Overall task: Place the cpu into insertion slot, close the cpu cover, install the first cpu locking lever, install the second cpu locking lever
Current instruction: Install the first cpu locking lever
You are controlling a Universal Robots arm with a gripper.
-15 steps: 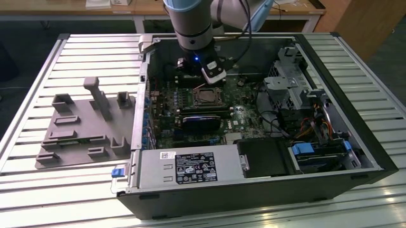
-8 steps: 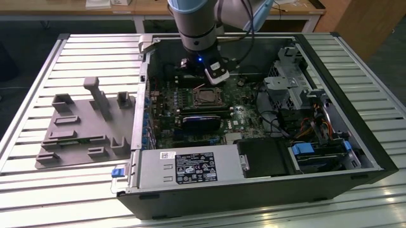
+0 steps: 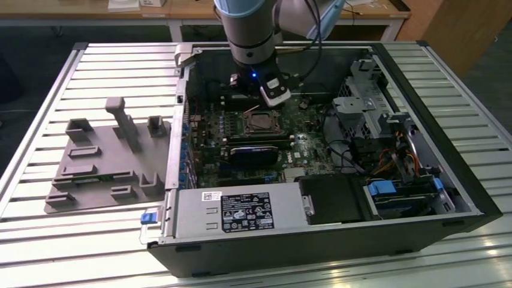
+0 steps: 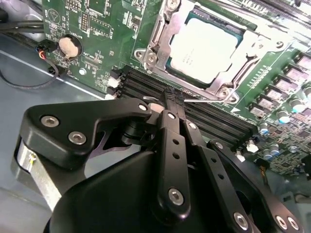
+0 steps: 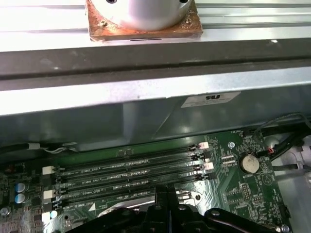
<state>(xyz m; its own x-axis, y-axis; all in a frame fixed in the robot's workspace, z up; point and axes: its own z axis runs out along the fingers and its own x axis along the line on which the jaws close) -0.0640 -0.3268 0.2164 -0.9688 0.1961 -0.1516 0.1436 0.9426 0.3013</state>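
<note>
The end effector [image 4: 170, 94] has its two black fingers drawn together with no gap showing at the tips, and a thin wire locking lever [image 4: 206, 101] runs out from between them, so I judge that it is pinched on the lever's free end; a narrow, closed grip suits so slender a rod. The tips sit just beside the memory slots [image 4: 146, 80], near one edge of the insertion slot [image 3: 260, 123]. The cpu [image 4: 204, 48] already lies flat in that slot, its pale metal top showing through the window of the cpu cover [image 4: 249, 41], which lies down around it. By that reading the chip and cover steps are done and the work stands at a lever, though I cannot tell which of the two it is. The green motherboard [image 4: 97, 19] carries a coin cell battery [image 4: 68, 46] well apart from the socket. The computer case [image 3: 448, 180] lies on its side with the panel off, which turns the board upward and lets the arm reach straight down into it. A grey power supply [image 3: 236, 210] fills the near corner on the exterior view's left. The case rests on a slatted metal surface [image 3: 96, 66], and a grey fixture tray [image 3: 96, 174] with raised holders lies beside it on the exterior view's left, apart from the case. Wooden desks [image 3: 80, 9] stand beyond the surface over a dark floor.
</note>
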